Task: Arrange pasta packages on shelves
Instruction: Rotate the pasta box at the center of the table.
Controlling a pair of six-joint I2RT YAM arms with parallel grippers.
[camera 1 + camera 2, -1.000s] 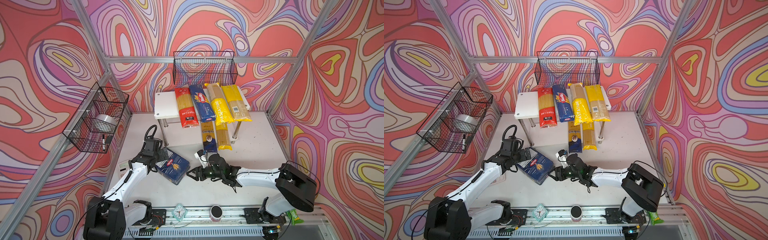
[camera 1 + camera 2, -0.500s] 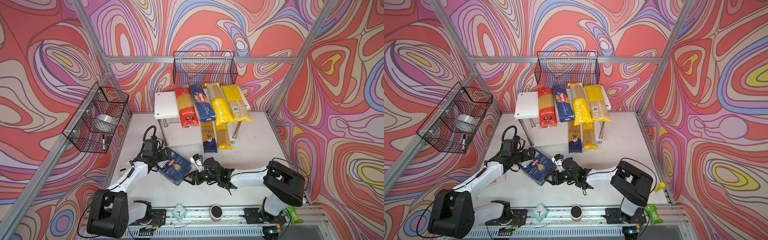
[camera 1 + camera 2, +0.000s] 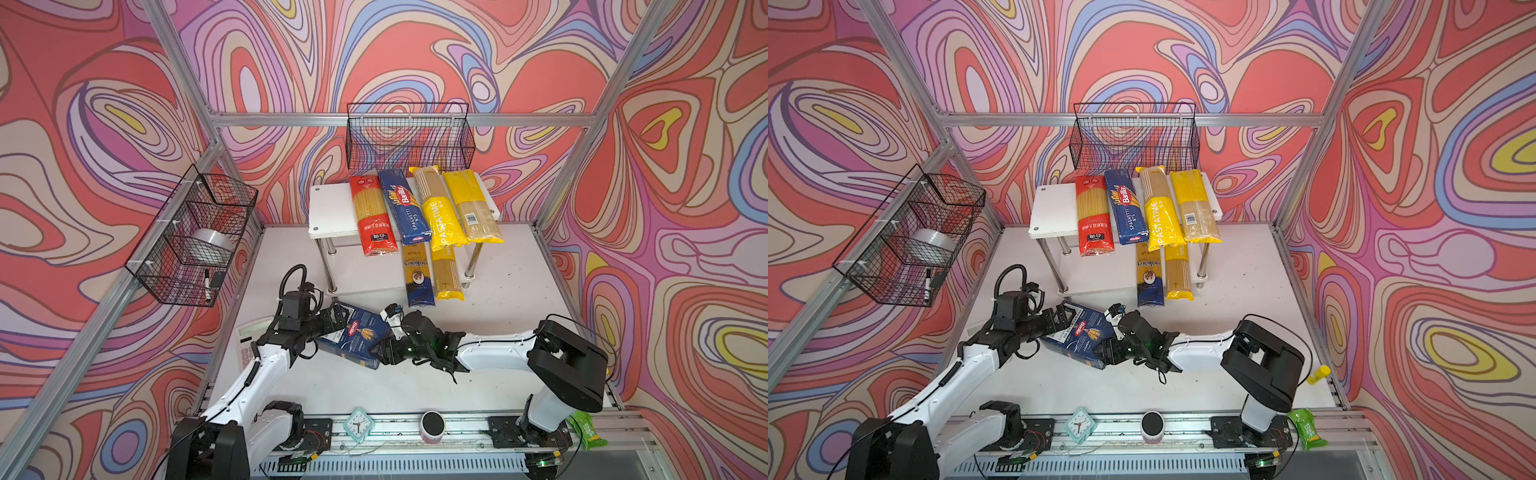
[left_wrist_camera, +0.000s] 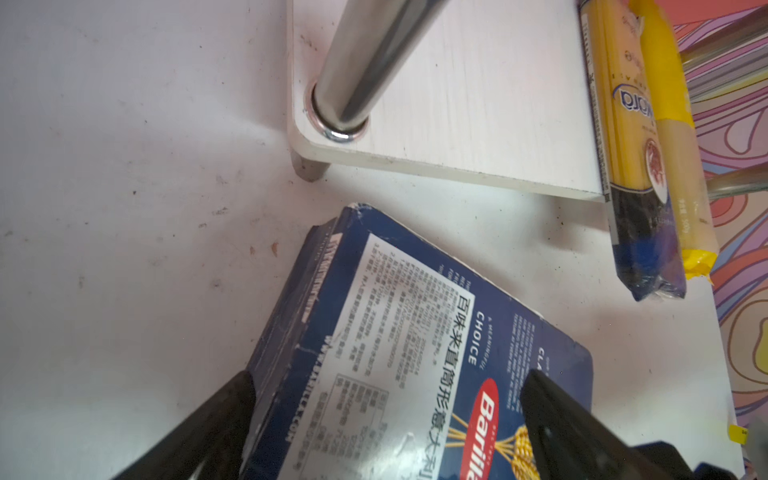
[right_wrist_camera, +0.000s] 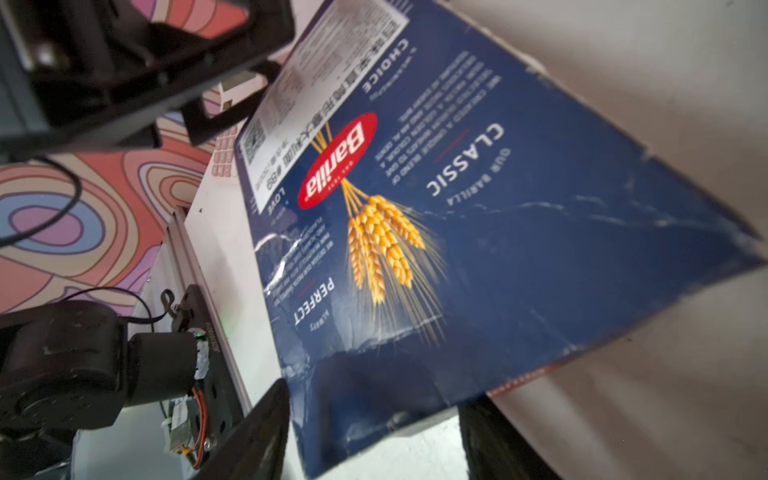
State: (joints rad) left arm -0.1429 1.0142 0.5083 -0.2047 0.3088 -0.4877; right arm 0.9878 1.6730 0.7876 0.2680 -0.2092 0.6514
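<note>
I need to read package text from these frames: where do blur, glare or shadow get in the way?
Right wrist view: the wide Barilla box softens toward its near end, glare streaks its creases, and the right gripper is a blurred dark shape. Left wrist view: the box's large print is sharp; the chrome leg glints. In both top views: even light, the PASTATIME pack reads clearly.
</note>
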